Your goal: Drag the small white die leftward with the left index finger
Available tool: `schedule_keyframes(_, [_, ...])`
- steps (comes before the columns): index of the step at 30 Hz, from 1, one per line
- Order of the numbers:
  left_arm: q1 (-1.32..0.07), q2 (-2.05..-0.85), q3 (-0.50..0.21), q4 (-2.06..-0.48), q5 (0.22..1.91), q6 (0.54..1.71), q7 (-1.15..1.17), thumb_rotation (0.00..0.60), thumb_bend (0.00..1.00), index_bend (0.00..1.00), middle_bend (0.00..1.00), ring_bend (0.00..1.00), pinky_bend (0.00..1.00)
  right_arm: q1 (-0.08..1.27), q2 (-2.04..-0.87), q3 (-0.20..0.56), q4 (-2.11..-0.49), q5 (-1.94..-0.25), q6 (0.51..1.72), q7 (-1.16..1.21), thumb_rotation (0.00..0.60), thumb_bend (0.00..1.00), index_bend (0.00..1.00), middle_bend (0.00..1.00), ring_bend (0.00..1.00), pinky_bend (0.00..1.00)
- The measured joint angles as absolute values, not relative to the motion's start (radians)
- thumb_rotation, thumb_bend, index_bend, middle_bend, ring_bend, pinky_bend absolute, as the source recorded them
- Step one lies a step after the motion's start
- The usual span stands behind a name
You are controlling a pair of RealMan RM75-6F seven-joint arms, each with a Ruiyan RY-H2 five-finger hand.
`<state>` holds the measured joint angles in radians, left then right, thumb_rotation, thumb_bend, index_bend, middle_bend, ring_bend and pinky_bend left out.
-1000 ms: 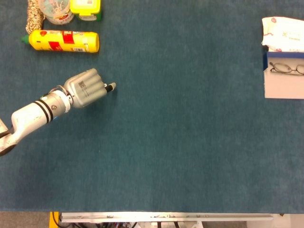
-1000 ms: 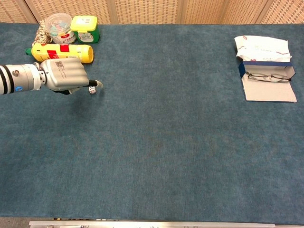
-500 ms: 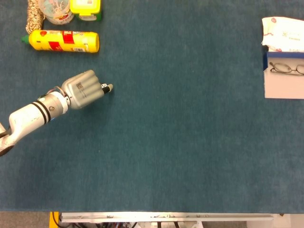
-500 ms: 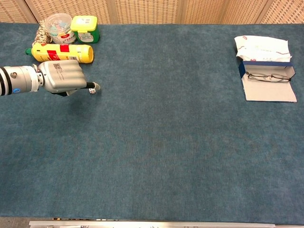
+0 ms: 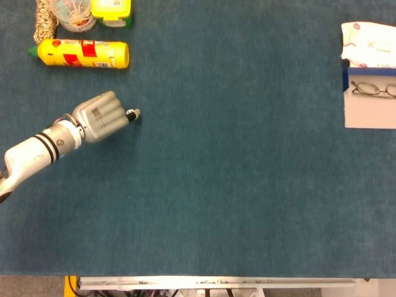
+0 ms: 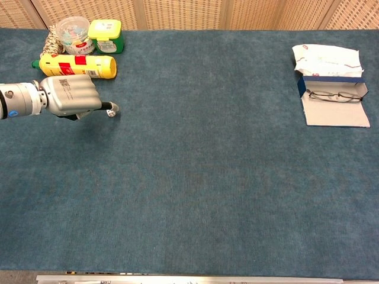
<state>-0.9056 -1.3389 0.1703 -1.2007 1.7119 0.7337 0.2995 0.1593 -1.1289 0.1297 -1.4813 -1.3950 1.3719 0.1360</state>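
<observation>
The small white die (image 6: 110,113) lies on the blue table cloth at the left, just below one extended fingertip (image 6: 112,107) of my left hand (image 6: 68,96). In the head view the die is mostly hidden under that fingertip (image 5: 134,113), which touches or presses on it. My left hand (image 5: 99,117) has its other fingers curled in and holds nothing. My right hand is in neither view.
A yellow bottle (image 5: 81,54) lies on its side behind the hand, with a yellow-lidded green tub (image 6: 105,35), a clear jar (image 6: 72,33) and a rope coil (image 5: 43,18) further back. An open glasses case (image 6: 334,100) and a white packet (image 6: 327,59) sit at the far right.
My left hand has slid leftward over the last second, and the die has travelled left with the fingertip.
</observation>
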Motion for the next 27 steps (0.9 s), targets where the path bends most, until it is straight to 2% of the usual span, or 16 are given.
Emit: schedule_keyframes(27, [-0.862, -1.291, 0.174, -1.232, 1.692, 0.757, 0.316, 0.600, 0.98, 0.16, 1.00, 0.91, 1.00, 0.157, -1.129, 0.129, -1.483, -1.396, 1.375, 0.135, 0.600, 0.06, 0.34, 0.32, 0.17, 0.26])
